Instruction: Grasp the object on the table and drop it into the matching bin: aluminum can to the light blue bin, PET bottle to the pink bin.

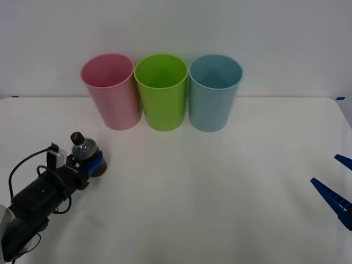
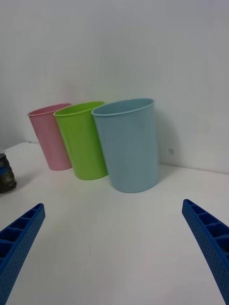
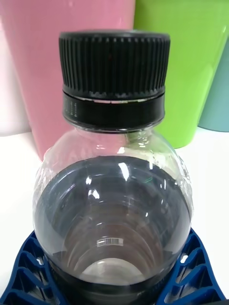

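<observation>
Fingers (image 3: 28,267) of the left gripper (image 1: 94,165) clasp the PET bottle (image 3: 114,190).

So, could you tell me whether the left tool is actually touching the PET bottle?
Touching. In the left wrist view, the left tool's blue fingers press against both sides of the PET bottle, with no gap showing at either flank.

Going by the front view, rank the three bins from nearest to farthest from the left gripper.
Measured from the left gripper, closed around the PET bottle:
1. pink bin, leftmost, just behind the bottle.
2. lime green bin, middle.
3. light blue bin, rightmost.
</observation>
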Robot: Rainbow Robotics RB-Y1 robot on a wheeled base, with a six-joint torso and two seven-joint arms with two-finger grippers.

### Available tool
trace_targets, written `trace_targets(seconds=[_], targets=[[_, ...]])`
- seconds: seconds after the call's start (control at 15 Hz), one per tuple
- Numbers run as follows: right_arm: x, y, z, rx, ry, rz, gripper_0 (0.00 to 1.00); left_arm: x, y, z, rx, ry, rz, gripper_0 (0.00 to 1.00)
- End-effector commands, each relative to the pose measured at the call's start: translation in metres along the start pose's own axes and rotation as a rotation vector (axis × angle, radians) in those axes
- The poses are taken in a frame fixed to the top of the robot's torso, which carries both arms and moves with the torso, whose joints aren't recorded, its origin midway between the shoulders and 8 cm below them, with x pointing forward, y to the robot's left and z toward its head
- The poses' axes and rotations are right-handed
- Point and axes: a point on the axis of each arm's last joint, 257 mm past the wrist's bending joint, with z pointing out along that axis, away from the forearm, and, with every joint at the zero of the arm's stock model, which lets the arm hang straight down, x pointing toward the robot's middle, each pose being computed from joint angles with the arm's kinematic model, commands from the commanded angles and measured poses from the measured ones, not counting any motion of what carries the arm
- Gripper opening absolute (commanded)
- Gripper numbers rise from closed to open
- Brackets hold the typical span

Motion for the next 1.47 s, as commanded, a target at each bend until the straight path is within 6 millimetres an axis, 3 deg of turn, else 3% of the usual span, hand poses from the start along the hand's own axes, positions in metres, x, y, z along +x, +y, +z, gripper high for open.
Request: trace_targets(seconds=[0.07, 0.27, 0.4, 0.6, 0.73, 1.07, 1.47], targets=[[0.0, 0.0, 0.0, 0.0, 0.0, 0.0, 1.0, -0.014, -0.002, -0.023, -0.01, -0.04, -0.036, 0.0], [0.0, 0.0, 0.0, 0.0, 0.0, 0.0, 1.0, -0.027, 0.002, -0.063, -0.047, -0.074, -0.075, 0.0], [0.0, 0.0, 0.0, 0.0, 0.0, 0.0, 1.0, -0.045, 0.017, -0.095, -0.1, -0.104, -0.077, 0.0], [0.0, 0.0, 0.0, 0.0, 0.0, 0.0, 1.0, -0.07, 0.032, -0.117, -0.132, -0.143, -0.092, 0.0], [0.0, 0.0, 0.0, 0.0, 0.0, 0.0, 1.0, -0.095, 0.037, -0.113, -0.128, -0.183, -0.105, 0.0], [0.0, 0.0, 0.0, 0.0, 0.0, 0.0, 1.0, -0.172, 0.033, -0.077, -0.075, -0.305, -0.169, 0.0], [0.0, 0.0, 0.0, 0.0, 0.0, 0.0, 1.0, -0.243, 0.037, -0.049, 0.014, -0.361, -0.178, 0.0]])
